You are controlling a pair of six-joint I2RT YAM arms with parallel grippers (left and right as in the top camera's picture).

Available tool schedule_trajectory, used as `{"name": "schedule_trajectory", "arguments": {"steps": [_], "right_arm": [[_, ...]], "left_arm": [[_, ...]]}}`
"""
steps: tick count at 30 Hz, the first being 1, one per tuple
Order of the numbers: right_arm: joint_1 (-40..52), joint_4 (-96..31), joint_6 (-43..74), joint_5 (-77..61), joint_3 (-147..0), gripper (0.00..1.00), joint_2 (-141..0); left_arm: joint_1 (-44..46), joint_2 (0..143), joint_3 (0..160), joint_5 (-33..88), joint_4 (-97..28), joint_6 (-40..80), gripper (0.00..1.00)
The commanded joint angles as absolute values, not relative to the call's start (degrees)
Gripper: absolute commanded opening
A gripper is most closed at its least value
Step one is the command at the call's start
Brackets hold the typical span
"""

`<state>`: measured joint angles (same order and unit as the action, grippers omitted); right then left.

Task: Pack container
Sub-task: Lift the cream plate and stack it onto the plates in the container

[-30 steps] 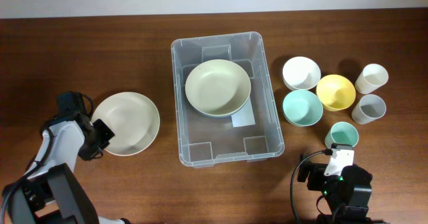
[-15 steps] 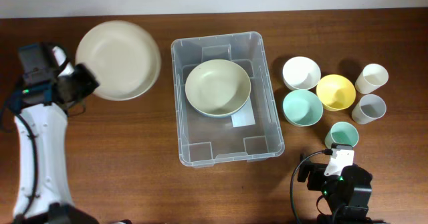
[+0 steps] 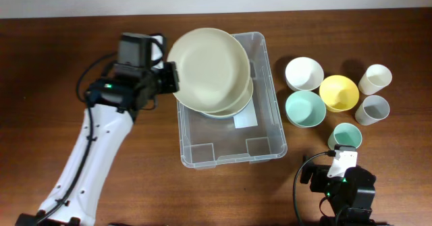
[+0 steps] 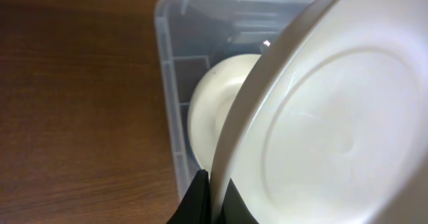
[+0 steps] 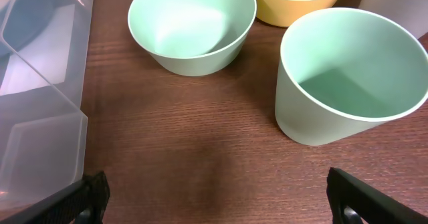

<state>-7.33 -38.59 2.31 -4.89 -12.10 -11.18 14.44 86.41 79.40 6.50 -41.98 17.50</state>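
Observation:
The clear plastic container (image 3: pixel 233 152) stands mid-table with a white label (image 3: pixel 246 120) on its base and a cream bowl (image 3: pixel 226 108) inside, mostly covered. My left gripper (image 3: pixel 173 77) is shut on the rim of a cream plate (image 3: pixel 208 65), held tilted above the container's far left part. In the left wrist view the plate (image 4: pixel 334 117) fills the right side, the fingers (image 4: pixel 212 194) pinch its edge, and the bowl (image 4: pixel 214 97) shows below in the container (image 4: pixel 170 83). My right gripper (image 5: pixel 217 197) is open and empty over bare table by the container's near right corner.
Right of the container stand a white bowl (image 3: pixel 304 73), a yellow bowl (image 3: pixel 338 92), a mint bowl (image 3: pixel 305 108), a cream cup (image 3: pixel 375 79), a grey cup (image 3: pixel 372 109) and a mint cup (image 3: pixel 346 136). The right wrist view shows the mint bowl (image 5: pixel 192 27) and mint cup (image 5: pixel 348 73).
My left arm lifted the cream plate off the table at the left, swung it up and rightward, and now holds it above the container. The right arm has not moved.

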Motion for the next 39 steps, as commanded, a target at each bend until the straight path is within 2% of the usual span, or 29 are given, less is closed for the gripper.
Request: {"name": "schedule_trajectory", "arguments": {"steps": [1, 22, 23, 24, 26, 27, 35, 39], "right_arm": [[-6.8, -38.4, 1.7, -5.4, -12.3, 0.99, -10.9], [-6.8, -38.4, 1.7, -5.4, -12.3, 0.99, -10.9], [-6.8, -38.4, 1.7, -5.4, -12.3, 0.99, -10.9], [-6.8, -38.4, 1.7, -5.4, -12.3, 0.99, -10.9], [-6.8, -38.4, 1.7, -5.4, -12.3, 0.99, -10.9], [-6.8, -38.4, 1.7, -5.4, -12.3, 0.99, -10.9], [-6.8, -38.4, 1.7, -5.4, -12.3, 0.99, -10.9], [-6.8, -38.4, 1.7, -5.4, -12.3, 0.99, -10.9]], "left_arm": [[16.4, 88.3, 79.8, 0.8, -40.0, 17.1, 0.01], [18.2, 97.6, 79.8, 5.1, -31.8, 17.1, 0.02], [18.2, 97.6, 79.8, 5.1, -31.6, 17.1, 0.05], [18.3, 97.6, 79.8, 5.1, -31.4, 17.1, 0.13], [18.3, 97.6, 79.8, 5.1, -31.5, 17.1, 0.41], [18.3, 97.6, 79.8, 5.1, -31.4, 17.1, 0.44], [18.2, 97.0, 79.8, 4.7, -30.9, 17.1, 0.44], [18.2, 96.5, 79.8, 4.7, -35.7, 16.7, 0.44]]}}
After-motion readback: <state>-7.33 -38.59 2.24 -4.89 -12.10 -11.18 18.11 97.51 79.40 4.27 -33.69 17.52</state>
